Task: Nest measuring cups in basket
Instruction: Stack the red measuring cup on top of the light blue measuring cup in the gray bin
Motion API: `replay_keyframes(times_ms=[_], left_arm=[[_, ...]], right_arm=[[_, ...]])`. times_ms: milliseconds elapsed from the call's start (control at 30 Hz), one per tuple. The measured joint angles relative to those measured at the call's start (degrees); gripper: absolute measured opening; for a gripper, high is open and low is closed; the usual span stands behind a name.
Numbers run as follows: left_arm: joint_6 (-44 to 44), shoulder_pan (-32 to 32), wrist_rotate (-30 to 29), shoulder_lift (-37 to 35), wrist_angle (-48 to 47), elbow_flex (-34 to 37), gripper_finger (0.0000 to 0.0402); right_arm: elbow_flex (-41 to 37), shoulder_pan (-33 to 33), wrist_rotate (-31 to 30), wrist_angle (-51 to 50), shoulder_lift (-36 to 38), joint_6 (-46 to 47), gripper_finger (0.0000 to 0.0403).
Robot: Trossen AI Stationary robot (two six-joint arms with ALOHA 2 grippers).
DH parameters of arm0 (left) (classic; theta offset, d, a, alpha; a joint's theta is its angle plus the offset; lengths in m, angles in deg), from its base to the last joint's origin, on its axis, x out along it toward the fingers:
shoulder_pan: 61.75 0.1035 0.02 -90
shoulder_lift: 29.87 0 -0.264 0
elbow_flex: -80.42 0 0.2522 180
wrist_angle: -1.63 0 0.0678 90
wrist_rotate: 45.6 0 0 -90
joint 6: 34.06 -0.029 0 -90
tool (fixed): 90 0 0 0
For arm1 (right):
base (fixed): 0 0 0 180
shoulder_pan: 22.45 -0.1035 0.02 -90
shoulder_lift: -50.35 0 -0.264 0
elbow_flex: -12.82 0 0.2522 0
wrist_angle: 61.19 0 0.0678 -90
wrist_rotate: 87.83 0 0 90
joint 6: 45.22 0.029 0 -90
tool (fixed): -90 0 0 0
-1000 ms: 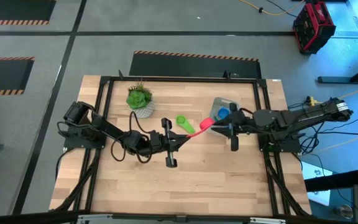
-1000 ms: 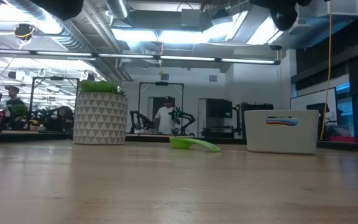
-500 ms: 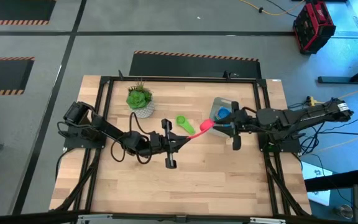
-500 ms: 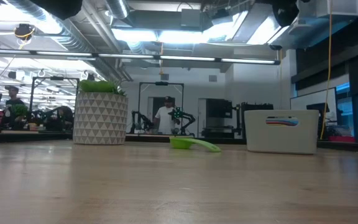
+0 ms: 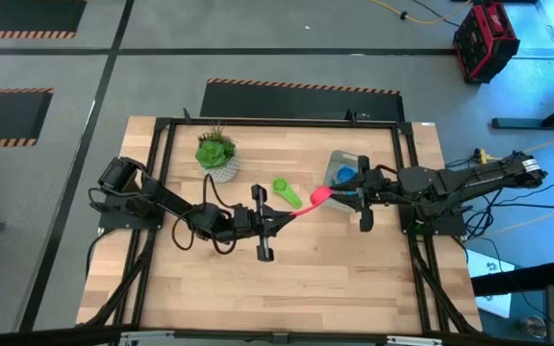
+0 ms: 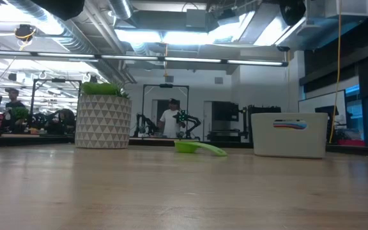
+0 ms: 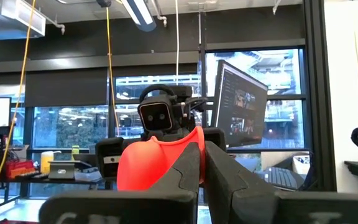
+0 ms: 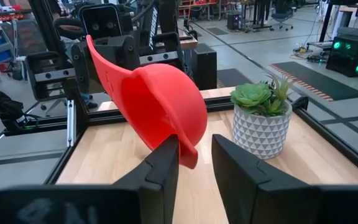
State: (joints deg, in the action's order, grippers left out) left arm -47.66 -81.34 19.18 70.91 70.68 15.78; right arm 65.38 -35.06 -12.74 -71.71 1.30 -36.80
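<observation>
A red measuring cup [image 5: 317,195] hangs above the table's middle between my two grippers. My left gripper [image 5: 291,210] is shut on its handle, and my right gripper [image 5: 339,197] is part open around the end of its bowl. Both arms reach in roughly level. A green measuring cup [image 5: 286,190] lies on the wood just beyond the red one, also seen as the green cup [image 6: 200,148] in the low view. The pale basket [image 5: 338,158] stands at the far right with a blue cup [image 5: 344,175] inside; through its wall [image 6: 289,137] a band of colours shows. My left gripper pinches the red cup's flat handle [image 7: 194,163] between its two shut fingers, coming from the table's left and slanting upward. The bowl [image 7: 157,162] stands out past the fingertips, clear of the table. My right gripper has the end of the red cup's bowl [image 8: 188,152] between its two fingers, coming about level from the table's right. The bowl's rounded outside faces the wrist, and its handle [image 8: 104,68] slants away toward the left gripper. The cup hangs clear of the wood.
A small green plant in a white patterned pot [image 5: 217,156] stands at the far left of the table. A black frame [image 5: 162,173] runs around the table's edges. Bare wood lies along the near half of the table [image 5: 296,288].
</observation>
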Motion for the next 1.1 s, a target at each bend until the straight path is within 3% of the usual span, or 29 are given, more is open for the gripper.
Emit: replay_keyframes(times_ms=[600,867,1100], left_arm=[[0.02,0.09,0.02,0.01,-0.05,0.02,0.0002],[0.0,0.13,0.33,0.1,-0.64,0.02,0.0002],[-0.04,0.31,0.04,0.12,-1.76,0.02,0.0011]], right_arm=[[0.02,0.04,-1.6,6.13,-4.02,-1.54,0.0098],[0.02,0.11,-2.59,7.8,-4.68,-4.18,0.0051],[0.02,0.11,-4.46,7.76,-4.72,-4.32,0.0044]])
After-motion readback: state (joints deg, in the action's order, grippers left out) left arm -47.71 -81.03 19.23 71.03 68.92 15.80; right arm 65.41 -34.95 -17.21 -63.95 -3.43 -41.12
